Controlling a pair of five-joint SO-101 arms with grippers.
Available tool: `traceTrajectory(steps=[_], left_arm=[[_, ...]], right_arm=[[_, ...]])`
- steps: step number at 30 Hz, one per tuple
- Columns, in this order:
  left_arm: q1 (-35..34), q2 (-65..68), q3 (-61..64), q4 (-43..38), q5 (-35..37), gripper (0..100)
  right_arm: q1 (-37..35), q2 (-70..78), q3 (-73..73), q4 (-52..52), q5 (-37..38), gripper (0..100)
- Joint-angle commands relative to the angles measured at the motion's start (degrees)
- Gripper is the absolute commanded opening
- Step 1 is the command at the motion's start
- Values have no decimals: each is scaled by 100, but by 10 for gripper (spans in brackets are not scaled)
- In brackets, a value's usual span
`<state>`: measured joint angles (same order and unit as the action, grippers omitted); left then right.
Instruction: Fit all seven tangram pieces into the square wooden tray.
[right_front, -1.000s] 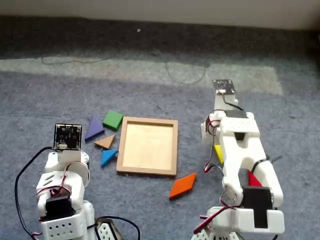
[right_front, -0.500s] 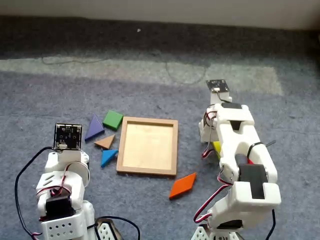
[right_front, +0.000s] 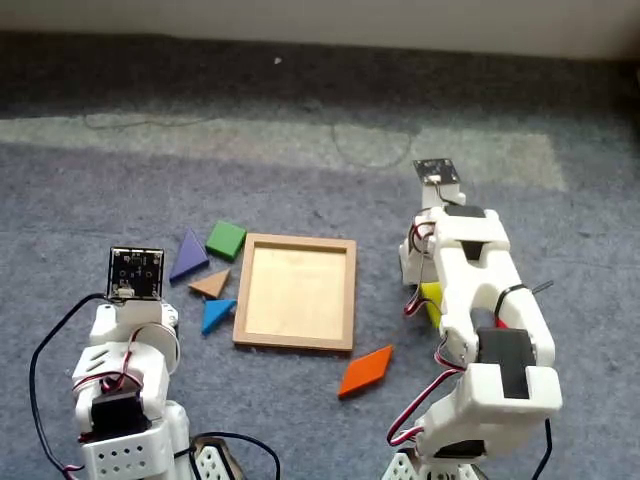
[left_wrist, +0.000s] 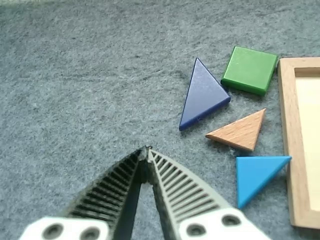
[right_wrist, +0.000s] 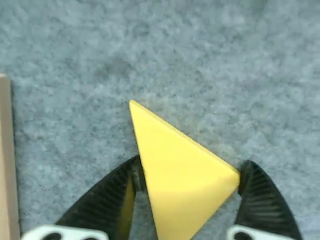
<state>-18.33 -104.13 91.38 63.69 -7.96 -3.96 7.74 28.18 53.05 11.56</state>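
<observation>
Wooden tray (right_front: 295, 343) lay empty, with green square (right_front: 225, 239), navy triangle (right_front: 188, 256), tan triangle (right_front: 212, 284) and blue triangle (right_front: 216, 313) beside it; orange parallelogram (right_front: 365, 370) and yellow triangle (right_wrist: 185, 175) lay opposite.

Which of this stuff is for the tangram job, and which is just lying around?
Job: wooden tray, green square, dark blue triangle, wood-coloured triangle, light blue triangle, orange parallelogram, yellow triangle.
Lying about: thin cable beyond the tray.

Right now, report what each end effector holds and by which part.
Right end effector pinches the yellow triangular piece across one edge and the opposite corner; left end effector holds nothing.
</observation>
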Motion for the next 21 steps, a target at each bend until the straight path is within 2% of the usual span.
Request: traceTrajectory(steps=[1,13,16,21], left_arm=[[-48,-13,-31,-88,9,8],[-48,-13,-22,-97,9,8],[-48,-13,-22,-105,9,8],[-48,-13,-22,-105,9,8]], right_arm=[[-13,-154,-198,180,26,231],[4,-1156,-154,409,0,231],[-22,-1358,-189,743,-246,231],[-629,-1851,-268,1376,-545,231]])
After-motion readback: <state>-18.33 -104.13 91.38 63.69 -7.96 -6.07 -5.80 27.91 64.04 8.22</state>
